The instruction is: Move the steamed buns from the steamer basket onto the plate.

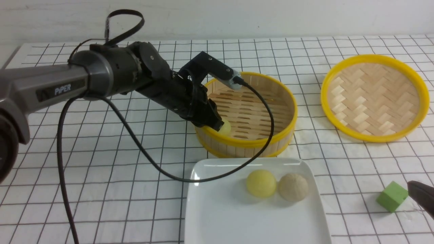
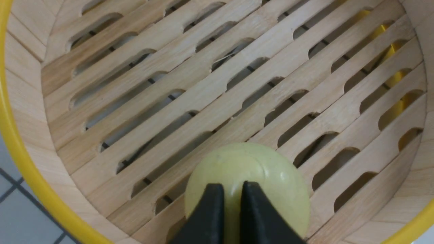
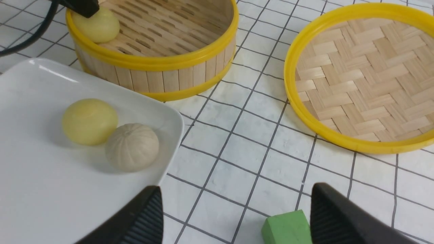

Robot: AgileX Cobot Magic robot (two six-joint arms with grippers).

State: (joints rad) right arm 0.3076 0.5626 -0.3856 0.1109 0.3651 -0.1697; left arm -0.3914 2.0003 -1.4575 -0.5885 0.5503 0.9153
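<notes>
Tips of the left claw (image 2: 232, 189) narrow, nearly together, closed on the crown of the third bun (image 2: 247, 169), pale yellow and smooth, with a thin strip of it showing between the black tips. Bun low on the slatted floor of the steamer basket (image 1: 251, 144), against the near-left wall, at the centre of the front view. Left arm reaching in from the upper left of the frame, over the yellow rim. Black cable (image 1: 162, 171) looping from the wrist across the front of the basket and over the far edge of the plate (image 1: 237, 220). Plate at the bottom centre, just in front of the basket, white and glossy. On its upper right part, side by side and touching, a smooth yellow bun (image 1: 261, 183) and a pleated beige bun (image 1: 293, 187). Woven lid (image 1: 374, 98) in the upper right, well apart from the basket, lying open side up. Green cube (image 1: 392, 196) at the lower right. Right claw (image 3: 235, 189) just beside the cube, fingers spread wide over the gridded white surface (image 1: 101, 152), clasping nothing.
</notes>
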